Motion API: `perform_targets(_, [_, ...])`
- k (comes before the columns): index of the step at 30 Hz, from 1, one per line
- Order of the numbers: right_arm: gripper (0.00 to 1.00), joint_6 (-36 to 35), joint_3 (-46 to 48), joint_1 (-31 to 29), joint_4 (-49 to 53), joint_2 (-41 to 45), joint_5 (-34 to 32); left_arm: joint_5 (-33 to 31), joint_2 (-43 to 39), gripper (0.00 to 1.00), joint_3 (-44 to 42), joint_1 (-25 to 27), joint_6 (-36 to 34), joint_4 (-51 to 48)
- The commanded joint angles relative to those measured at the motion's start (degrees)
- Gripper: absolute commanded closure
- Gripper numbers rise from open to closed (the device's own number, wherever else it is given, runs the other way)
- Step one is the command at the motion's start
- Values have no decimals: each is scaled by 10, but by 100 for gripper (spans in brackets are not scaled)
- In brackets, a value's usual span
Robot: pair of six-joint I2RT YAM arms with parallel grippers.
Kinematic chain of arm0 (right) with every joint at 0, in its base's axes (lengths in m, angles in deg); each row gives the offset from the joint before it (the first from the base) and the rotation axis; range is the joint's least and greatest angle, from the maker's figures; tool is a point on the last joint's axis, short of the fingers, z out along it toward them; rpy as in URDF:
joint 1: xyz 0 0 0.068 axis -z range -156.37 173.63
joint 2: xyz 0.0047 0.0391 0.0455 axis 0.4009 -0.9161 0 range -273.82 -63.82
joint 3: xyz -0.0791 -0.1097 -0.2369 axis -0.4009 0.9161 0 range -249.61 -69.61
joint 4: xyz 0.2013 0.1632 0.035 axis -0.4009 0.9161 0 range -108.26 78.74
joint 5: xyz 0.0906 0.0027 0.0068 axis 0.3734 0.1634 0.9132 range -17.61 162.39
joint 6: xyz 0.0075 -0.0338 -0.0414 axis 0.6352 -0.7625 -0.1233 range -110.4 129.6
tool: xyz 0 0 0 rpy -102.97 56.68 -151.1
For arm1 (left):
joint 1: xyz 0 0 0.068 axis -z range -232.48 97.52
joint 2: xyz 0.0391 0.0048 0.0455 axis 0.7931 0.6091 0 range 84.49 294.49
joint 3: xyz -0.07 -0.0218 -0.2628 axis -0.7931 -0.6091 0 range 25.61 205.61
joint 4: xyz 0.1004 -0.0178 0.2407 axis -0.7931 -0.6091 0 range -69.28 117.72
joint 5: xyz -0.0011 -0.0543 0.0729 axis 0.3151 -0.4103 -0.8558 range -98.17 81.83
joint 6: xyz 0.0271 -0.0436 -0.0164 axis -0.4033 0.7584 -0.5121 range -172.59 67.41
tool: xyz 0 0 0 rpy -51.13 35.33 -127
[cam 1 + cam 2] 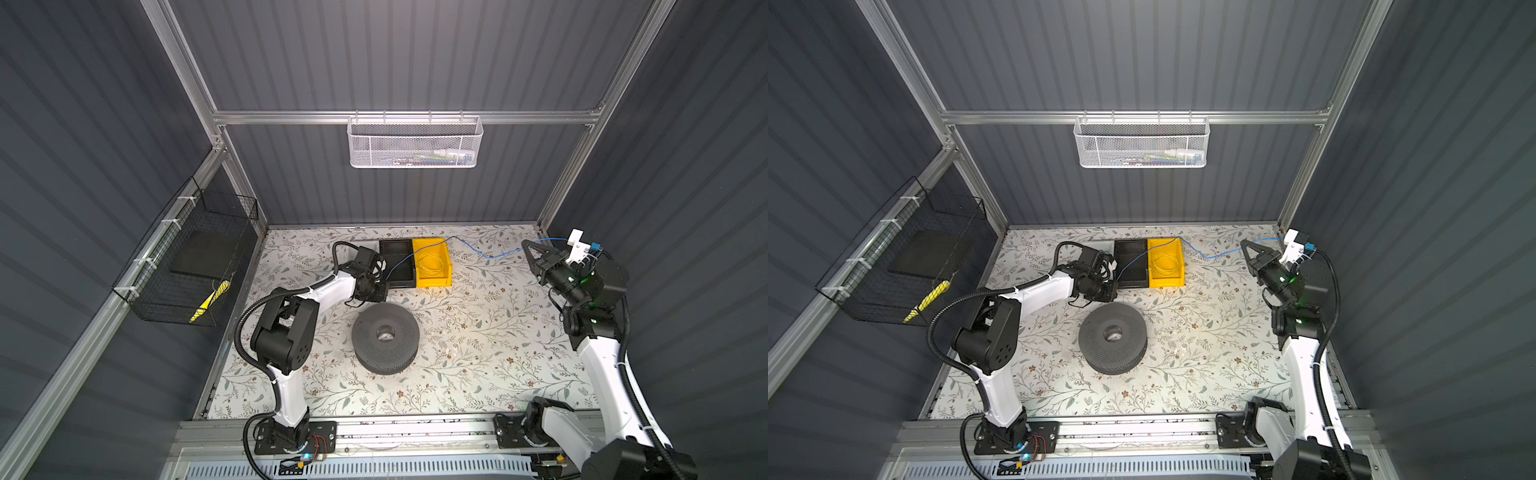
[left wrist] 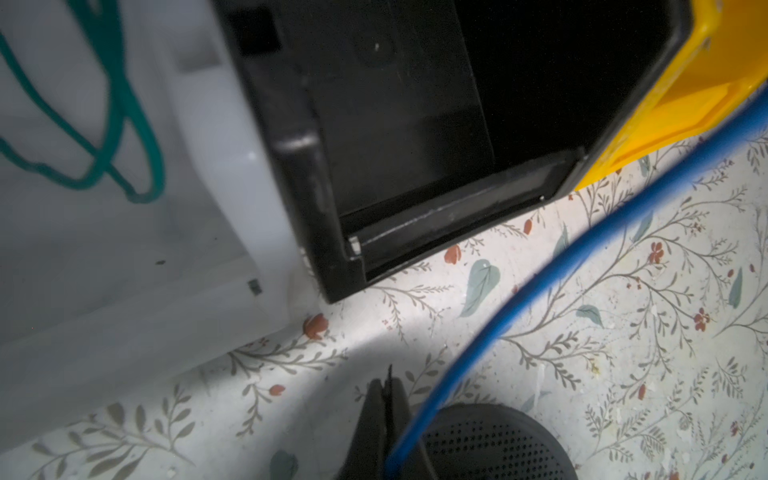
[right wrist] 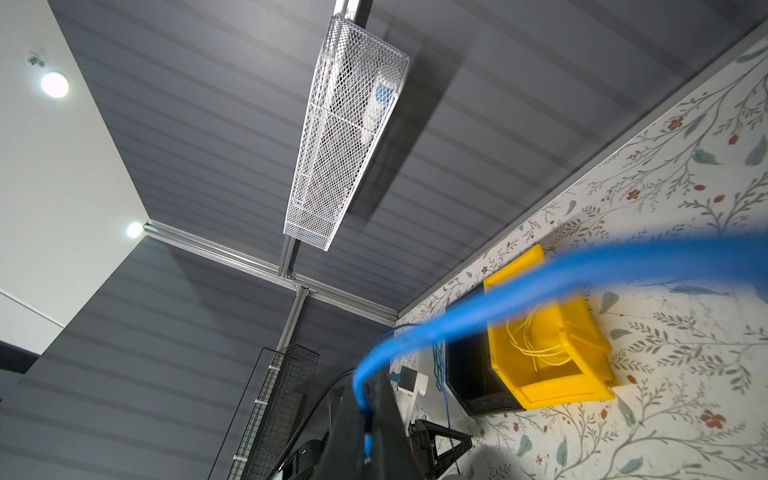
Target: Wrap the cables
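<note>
left jaws pinched shut on the blue wire (image 2: 598,243), just off the black bin's (image 1: 395,241) near corner, low over the tabletop (image 1: 478,332). the wire runs across that bin, over the yellow bin's (image 1: 434,281) far corner, dips, then rises to the right jaws, clamped on it, raised. grey reel (image 1: 399,349) lies flat in front.

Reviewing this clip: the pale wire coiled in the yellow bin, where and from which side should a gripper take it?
Probably from straight above: the walls of the yellow bin shut off the sides. Pinch across the pale wire where its loose loops bunch on the bin floor. Keep to the near end, since the blue wire spans the far end.
</note>
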Motion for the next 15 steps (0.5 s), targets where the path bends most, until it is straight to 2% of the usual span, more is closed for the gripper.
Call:
perform_targets(1, [100,1,-7,2,-7,10,1,-14,-42,100,1,-6,-14,-9])
perform_targets(15, [100,-1,-4,3,-28,-11,-13,-25,-117,100,69,-15,-31,-94])
